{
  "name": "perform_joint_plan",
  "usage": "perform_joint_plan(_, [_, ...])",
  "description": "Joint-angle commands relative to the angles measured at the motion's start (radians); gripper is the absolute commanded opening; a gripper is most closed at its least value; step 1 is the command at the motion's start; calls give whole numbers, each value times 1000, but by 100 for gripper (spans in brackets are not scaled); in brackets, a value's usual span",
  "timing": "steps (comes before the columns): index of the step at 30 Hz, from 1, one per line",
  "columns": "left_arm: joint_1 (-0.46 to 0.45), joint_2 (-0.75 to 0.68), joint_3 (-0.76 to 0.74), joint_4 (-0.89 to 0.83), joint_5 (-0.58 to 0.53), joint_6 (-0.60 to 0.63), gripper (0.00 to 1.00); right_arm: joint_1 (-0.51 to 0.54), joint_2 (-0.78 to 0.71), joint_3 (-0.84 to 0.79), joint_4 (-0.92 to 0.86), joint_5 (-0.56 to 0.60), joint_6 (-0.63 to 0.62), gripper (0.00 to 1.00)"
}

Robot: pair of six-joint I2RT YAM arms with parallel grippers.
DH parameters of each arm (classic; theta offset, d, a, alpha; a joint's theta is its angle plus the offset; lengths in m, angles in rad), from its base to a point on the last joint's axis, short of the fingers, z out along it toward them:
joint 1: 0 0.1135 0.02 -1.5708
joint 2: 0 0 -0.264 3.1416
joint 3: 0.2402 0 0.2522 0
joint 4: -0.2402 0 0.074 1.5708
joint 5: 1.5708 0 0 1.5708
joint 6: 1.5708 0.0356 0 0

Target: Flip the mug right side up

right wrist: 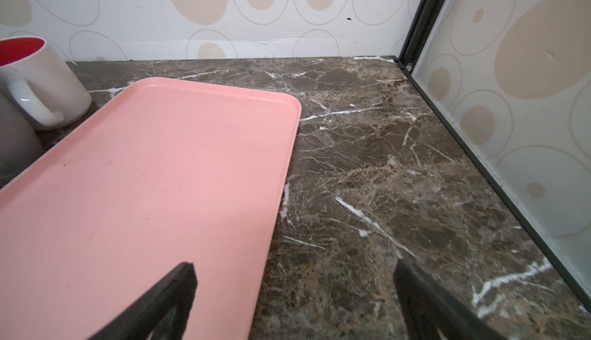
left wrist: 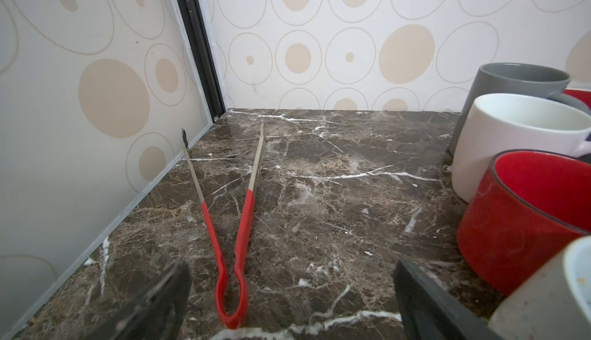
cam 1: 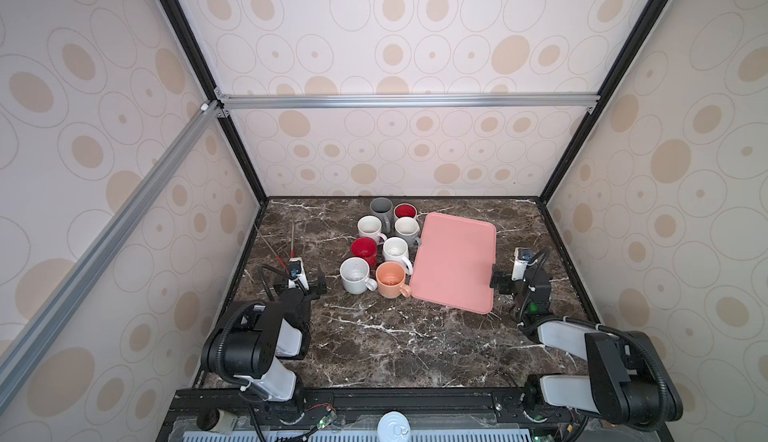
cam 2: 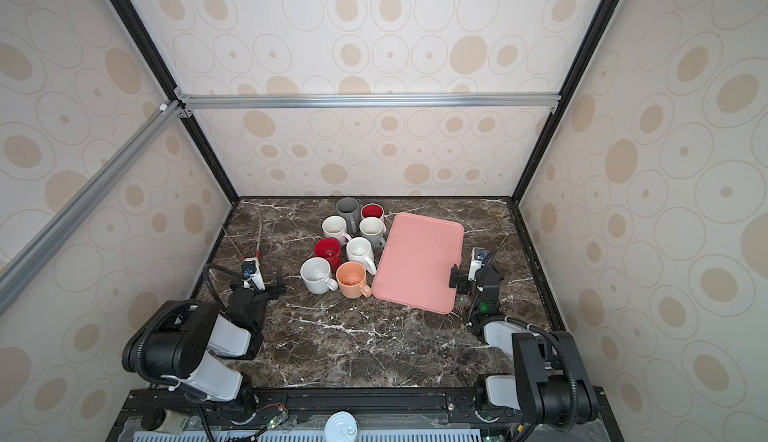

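Grey mug point(cam 1: 381, 206), base-up I judge, stands at the marble tabletop's point(cam 1: 374, 336) back edge, behind the other mugs point(cam 1: 397, 249). Pink tray point(cam 1: 453, 261) separates it from my right gripper point(right wrist: 294, 266), wide, empty. Left gripper point(left wrist: 291, 268), also wide and empty, is nearer.

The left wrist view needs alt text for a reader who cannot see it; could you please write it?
Red-handled tongs lie on the marble table, their looped end between the jaws of the open left gripper. Along one side stand a speckled mug, a red mug, a white mug and, farthest, a grey mug that looks base-up.
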Motion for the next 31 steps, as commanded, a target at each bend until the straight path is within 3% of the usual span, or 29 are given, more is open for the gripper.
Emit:
perform_joint_plan(1, [8, -6, 56, 14, -64, -1, 100, -5, 92, 18, 126, -46, -19, 100])
perform_joint_plan(7, [8, -1, 72, -10, -84, -3, 100, -5, 194, 38, 188, -30, -13, 100])
perform_joint_plan(11, [5, 3, 75, -5, -82, 1, 100, -4, 183, 98, 49, 22, 8, 100])
perform_joint_plan(31, [6, 2, 78, -13, -80, 1, 100, -4, 187, 99, 53, 13, 4, 100])
